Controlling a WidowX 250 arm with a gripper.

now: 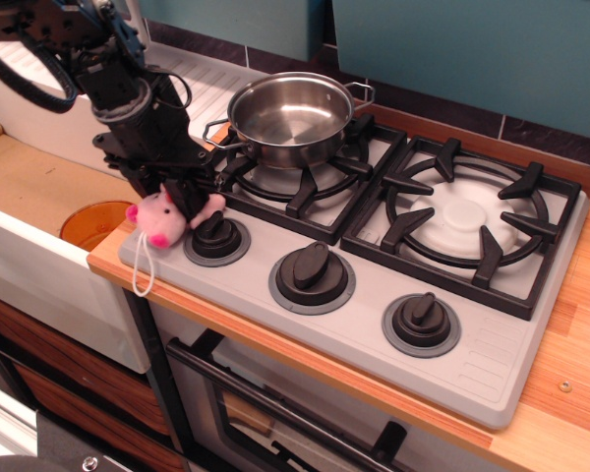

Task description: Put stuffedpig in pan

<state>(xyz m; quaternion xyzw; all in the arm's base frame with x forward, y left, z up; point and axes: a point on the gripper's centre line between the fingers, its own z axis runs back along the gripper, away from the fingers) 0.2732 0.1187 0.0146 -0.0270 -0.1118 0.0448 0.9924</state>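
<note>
Partly hidden stuffedpig (160,218) between dark fingers (186,200), pan (290,118) unobstructed

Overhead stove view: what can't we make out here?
- Gripper fingertips: buried against the stuffedpig; grip contact unclear.
- Pig's rear: covered by the finger.
- Arm base: cut off by the top-left edge.
- Left rear burner: hidden under the pan.
- Orange object: partly behind the counter edge.

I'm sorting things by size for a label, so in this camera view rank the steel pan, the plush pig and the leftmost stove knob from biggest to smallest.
1. Pan, clearly the largest.
2 and 3. Stuffed pig, then leftmost knob; the pig is partly hidden by the pincer, but still looks larger.
</note>
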